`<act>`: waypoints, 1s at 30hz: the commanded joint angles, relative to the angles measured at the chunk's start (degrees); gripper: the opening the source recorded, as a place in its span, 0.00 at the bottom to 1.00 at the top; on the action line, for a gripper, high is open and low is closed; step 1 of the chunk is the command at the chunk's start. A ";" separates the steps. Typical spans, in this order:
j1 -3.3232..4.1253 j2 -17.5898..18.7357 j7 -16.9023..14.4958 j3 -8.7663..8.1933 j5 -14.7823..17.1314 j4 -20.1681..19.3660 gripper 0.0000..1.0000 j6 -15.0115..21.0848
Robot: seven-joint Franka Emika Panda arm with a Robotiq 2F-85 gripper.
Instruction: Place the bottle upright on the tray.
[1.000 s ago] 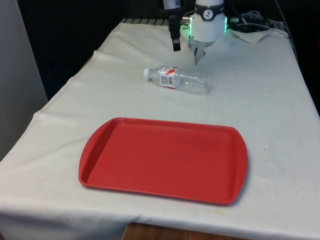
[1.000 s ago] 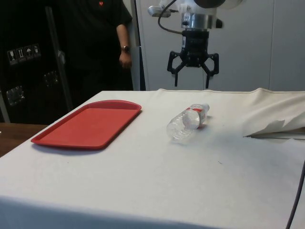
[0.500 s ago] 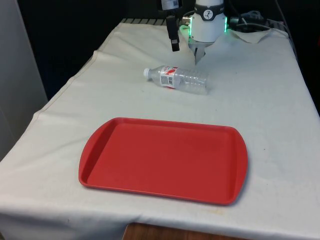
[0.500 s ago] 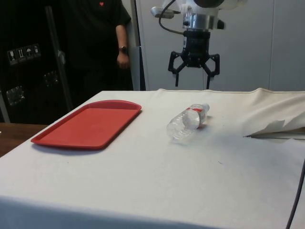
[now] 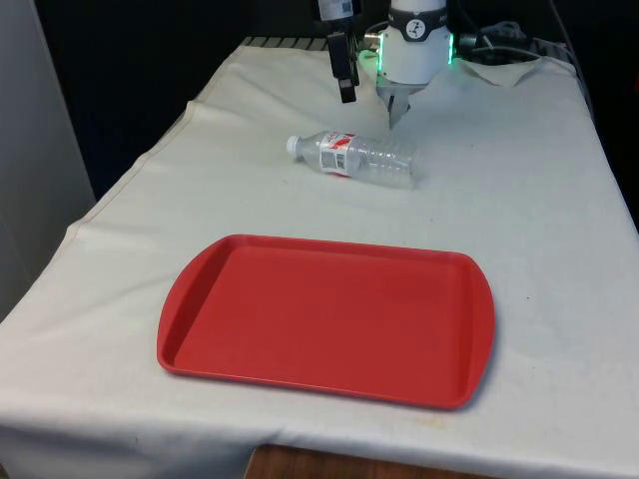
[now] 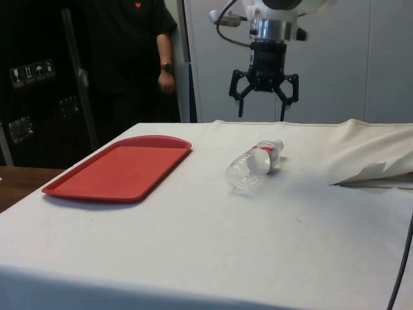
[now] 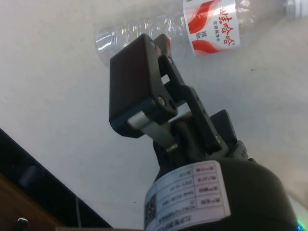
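Observation:
A clear plastic bottle (image 5: 352, 158) with a red-and-white label lies on its side on the white cloth, its cap towards the front view's left. It also lies in the side view (image 6: 253, 165), and its label is close up in the wrist view (image 7: 211, 21). My gripper (image 5: 369, 98) hangs open in the air above and just behind the bottle, touching nothing. From the side, the gripper (image 6: 261, 115) has both fingers spread and pointing down. A red tray (image 5: 329, 319) lies bare on the table's near half, well apart from the bottle.
A person (image 6: 139, 58) in dark clothes stands beyond the tray (image 6: 122, 166) in the side view. The cloth is rumpled into a fold (image 6: 374, 171) past the bottle. Bare cloth separates bottle and tray.
My gripper has drifted a little sideways above the bottle, still open. The bottle and tray have not moved.

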 commanded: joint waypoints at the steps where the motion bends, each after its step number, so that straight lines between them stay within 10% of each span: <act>1: 0.34 -0.17 -0.34 -0.23 1.38 -0.29 1.00 0.80; 30: 0.34 0.57 -0.69 -1.78 6.82 -0.52 1.00 0.69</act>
